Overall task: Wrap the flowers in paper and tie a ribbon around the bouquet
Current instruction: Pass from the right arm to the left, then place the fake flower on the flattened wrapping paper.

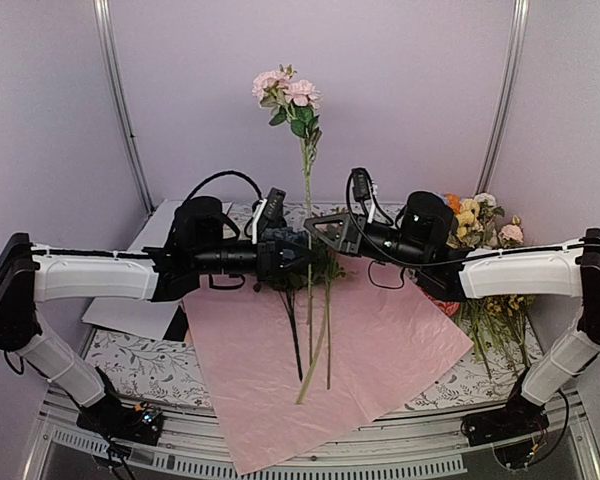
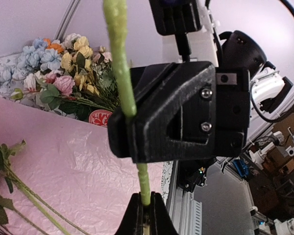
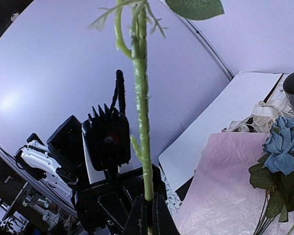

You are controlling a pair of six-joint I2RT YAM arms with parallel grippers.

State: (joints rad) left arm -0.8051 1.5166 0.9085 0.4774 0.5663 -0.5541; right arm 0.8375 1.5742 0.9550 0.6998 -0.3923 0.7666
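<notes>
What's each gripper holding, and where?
Both are shut on one upright pink flower, on its green stem well below the blooms: right gripper just above left gripper.

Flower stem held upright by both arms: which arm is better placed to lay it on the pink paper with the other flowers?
Probably left. The left fingers grip the stem lower, just above the flowers lying on the paper.

Left hand (image 1: pixel 302 259), right hand (image 1: pixel 313 229) grip upright flower stem (image 1: pixel 305 175) — paper (image 1: pixel 400 345) below.
</notes>
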